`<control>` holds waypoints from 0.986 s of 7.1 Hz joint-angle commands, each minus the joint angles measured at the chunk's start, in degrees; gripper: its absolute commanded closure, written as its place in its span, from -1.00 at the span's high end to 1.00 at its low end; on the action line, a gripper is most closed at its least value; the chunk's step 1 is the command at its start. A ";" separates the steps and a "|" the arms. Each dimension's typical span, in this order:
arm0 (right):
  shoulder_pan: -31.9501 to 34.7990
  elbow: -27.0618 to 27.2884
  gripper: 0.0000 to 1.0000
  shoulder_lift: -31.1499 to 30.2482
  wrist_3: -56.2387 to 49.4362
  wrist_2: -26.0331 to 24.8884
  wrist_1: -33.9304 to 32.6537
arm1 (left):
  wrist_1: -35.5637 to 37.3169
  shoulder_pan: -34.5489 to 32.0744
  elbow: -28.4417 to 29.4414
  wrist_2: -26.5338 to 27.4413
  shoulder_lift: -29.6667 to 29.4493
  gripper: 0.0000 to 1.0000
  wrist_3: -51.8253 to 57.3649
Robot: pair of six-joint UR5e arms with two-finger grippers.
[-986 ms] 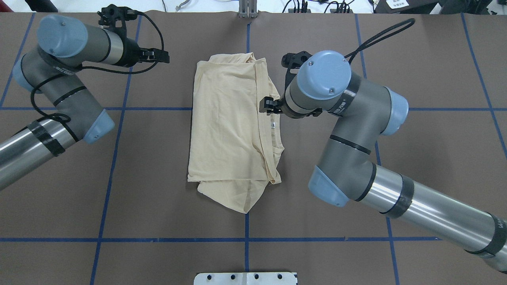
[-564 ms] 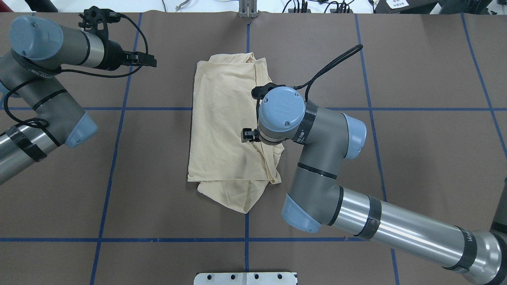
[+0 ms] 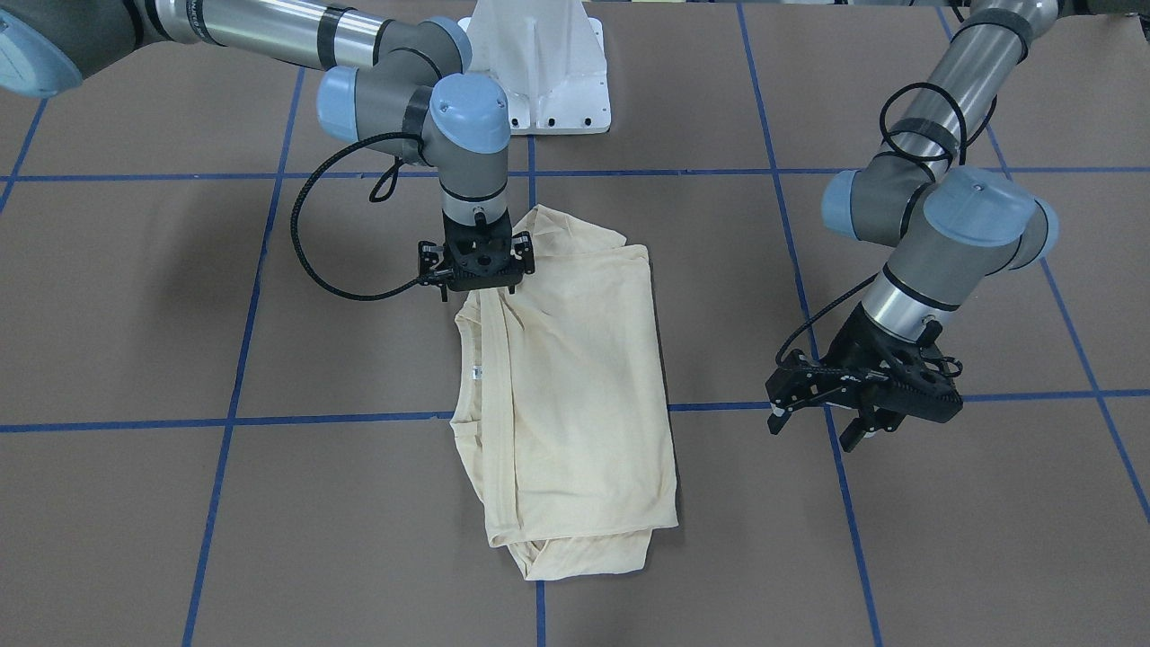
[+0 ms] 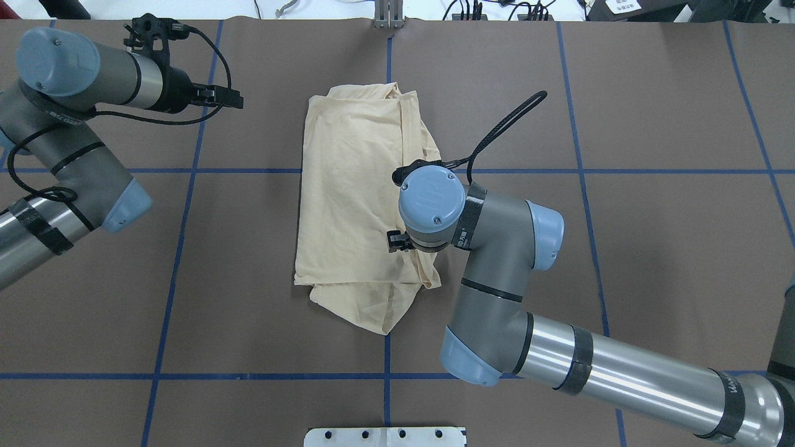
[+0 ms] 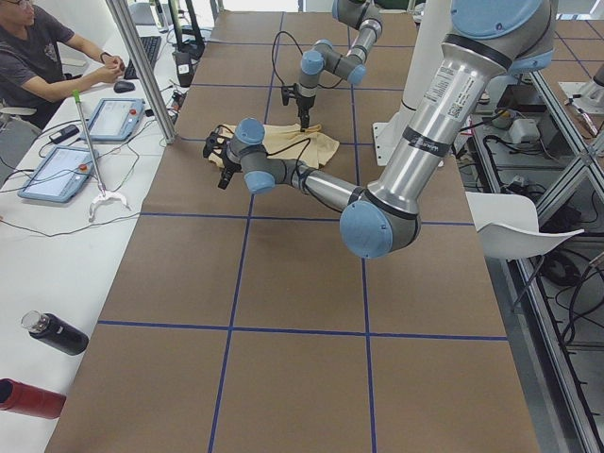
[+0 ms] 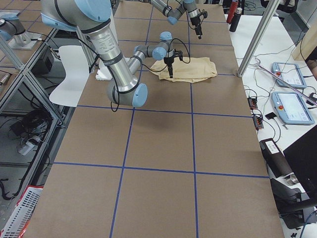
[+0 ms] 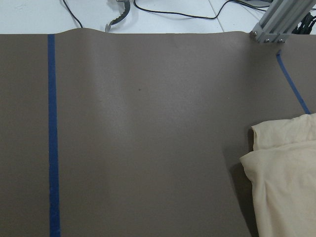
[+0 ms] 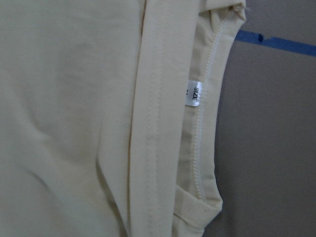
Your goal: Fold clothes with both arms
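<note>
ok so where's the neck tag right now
The neck tag sits inside the T-shirt's collar, on the garment's left edge in the front-facing view, just camera-side of the right tool; the right wrist view shows it close up.

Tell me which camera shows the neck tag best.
The right wrist-mounted view: the neck tag is close, its SIZE print legible. In front-facing the neck tag is a speck; overhead, the right arm covers it.
</note>
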 commanded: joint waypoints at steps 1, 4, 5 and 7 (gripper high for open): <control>-0.88 -0.44 1.00 -0.08 -1.11 0.08 -0.39 | -0.01 0.19 0.82 0.00 0.00 1.00 0.02; -1.24 -0.88 1.00 -0.25 -1.38 0.26 -0.39 | -0.18 0.19 1.35 0.09 0.00 1.00 0.02; -1.16 -1.06 1.00 -0.34 -1.38 0.26 -0.39 | -0.44 0.27 1.61 0.09 -0.08 1.00 0.02; -0.54 -1.06 1.00 -0.69 -1.55 0.61 -0.56 | -0.80 0.28 1.79 0.18 -0.09 1.00 -0.07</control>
